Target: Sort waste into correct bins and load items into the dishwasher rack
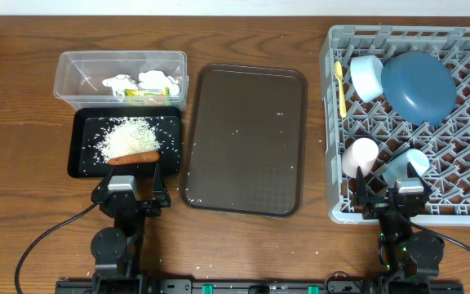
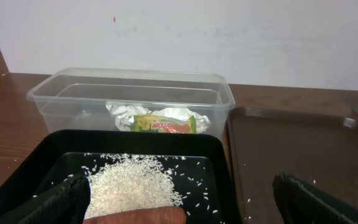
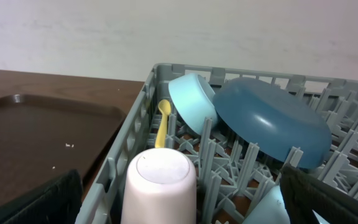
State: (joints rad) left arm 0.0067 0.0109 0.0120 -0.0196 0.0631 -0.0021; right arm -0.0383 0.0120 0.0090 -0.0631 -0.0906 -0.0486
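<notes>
The clear bin (image 1: 65,82) holds white tissue (image 1: 153,79) and the printed wrapper (image 2: 163,126). The black bin (image 1: 84,159) holds rice (image 1: 129,136) and the orange stick (image 1: 133,158). The grey rack (image 1: 333,122) holds the blue bowl (image 1: 419,86), the smaller bowl (image 1: 365,76), the yellow spoon (image 1: 340,88), the upturned pink cup (image 1: 360,155) and the light blue cup (image 1: 405,166). My left gripper (image 1: 130,181) is open and empty at the black bin's near edge, over the stick (image 2: 135,216). My right gripper (image 1: 396,192) is open and empty at the rack's near edge, in front of the pink cup (image 3: 160,186).
A dark-brown serving tray (image 1: 247,139) with a few stray rice grains lies between the bins and the rack. Wooden table (image 1: 23,163) shows left of the bins. A white wall runs along the back.
</notes>
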